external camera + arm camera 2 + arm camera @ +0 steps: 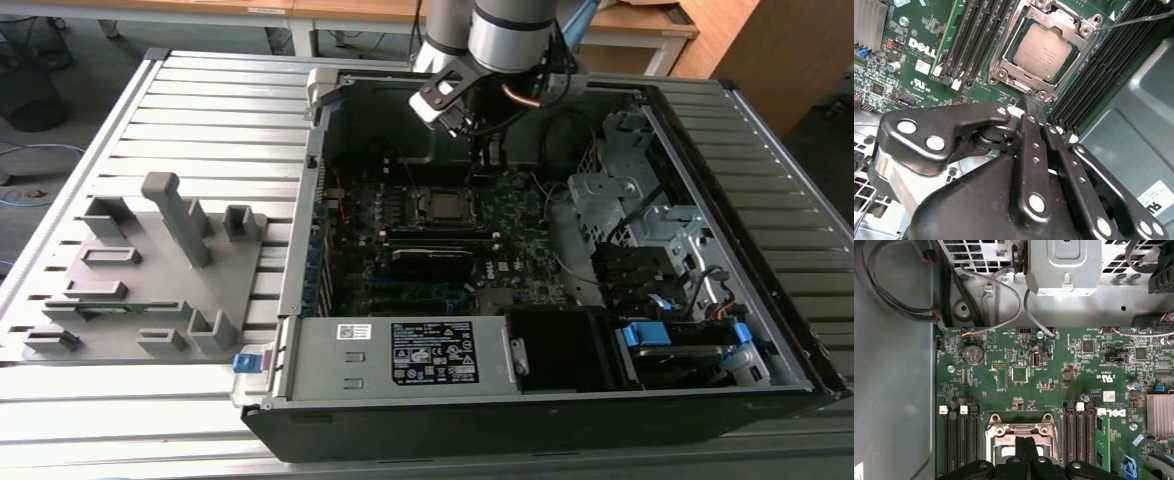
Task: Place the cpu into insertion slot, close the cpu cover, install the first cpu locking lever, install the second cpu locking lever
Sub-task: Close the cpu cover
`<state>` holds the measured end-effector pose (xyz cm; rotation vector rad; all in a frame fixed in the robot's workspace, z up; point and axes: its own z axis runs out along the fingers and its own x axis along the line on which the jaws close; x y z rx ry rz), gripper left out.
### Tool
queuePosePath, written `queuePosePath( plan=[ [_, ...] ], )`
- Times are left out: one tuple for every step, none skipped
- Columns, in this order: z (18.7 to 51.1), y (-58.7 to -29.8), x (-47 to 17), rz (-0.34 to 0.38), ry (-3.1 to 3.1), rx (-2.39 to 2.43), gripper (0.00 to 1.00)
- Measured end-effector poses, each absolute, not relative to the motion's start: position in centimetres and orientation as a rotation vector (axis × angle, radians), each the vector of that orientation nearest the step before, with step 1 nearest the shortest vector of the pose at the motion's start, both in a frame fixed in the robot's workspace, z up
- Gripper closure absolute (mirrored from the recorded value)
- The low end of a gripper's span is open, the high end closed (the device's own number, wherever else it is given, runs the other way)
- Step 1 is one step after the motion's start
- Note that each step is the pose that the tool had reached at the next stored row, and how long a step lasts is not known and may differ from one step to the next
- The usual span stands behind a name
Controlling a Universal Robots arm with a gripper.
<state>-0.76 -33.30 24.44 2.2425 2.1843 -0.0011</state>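
Inside the open computer case [534, 430] on the slatted desk [200, 110], the arm [514, 30] is held over the motherboard [521, 215]. The jaws are clenched together, and nothing is seen between them. In the second wrist view their tips are placed just beside the edge of the insertion slot [1000, 75]; whether they touch it cannot be told. The cpu [1044, 52] is seated in the slot, and its grey metal top is shown through the window of the cpu cover [1069, 22], which is laid flat around it. A thin metal rod [1134, 20] is seen reaching away from one corner of the cover.
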Motion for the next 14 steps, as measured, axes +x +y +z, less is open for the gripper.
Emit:
queuePosePath(
  plan=[
    [24.4,-33.3,-0.9,0.0,2.186,2.241,0.9],
    [24.4,-33.3,-0.9,0.001,2.187,2.239,0.9],
    [24.4,-33.3,-1.0,0.002,2.188,2.238,0.9],
    [24.3,-33.3,-1.1,0.003,2.189,2.236,0.9],
    [24.3,-33.3,-1.1,0.005,2.19,2.233,0.9],
    [24.2,-33.3,-1.2,0.007,2.191,2.229,0.9],
    [24.2,-33.3,-1.3,0.01,2.192,2.226,0.9],
    [24.2,-33.3,-1.4,0.013,2.193,2.223,0.9],
    [24.1,-33.3,-1.5,0.014,2.193,2.221,0.9],
    [24.1,-33.3,-1.6,0.014,2.193,2.221,0.9],
    [24.1,-33.3,-1.7,0.015,2.193,2.221,0.9],
    [24.1,-33.3,-1.9,0.015,2.193,2.221,0.9],
    [24.1,-33.3,-2.1,0.015,2.193,2.22,0.9],
    [24.0,-33.3,-2.2,0.015,2.193,2.22,0.9]
  ],
)
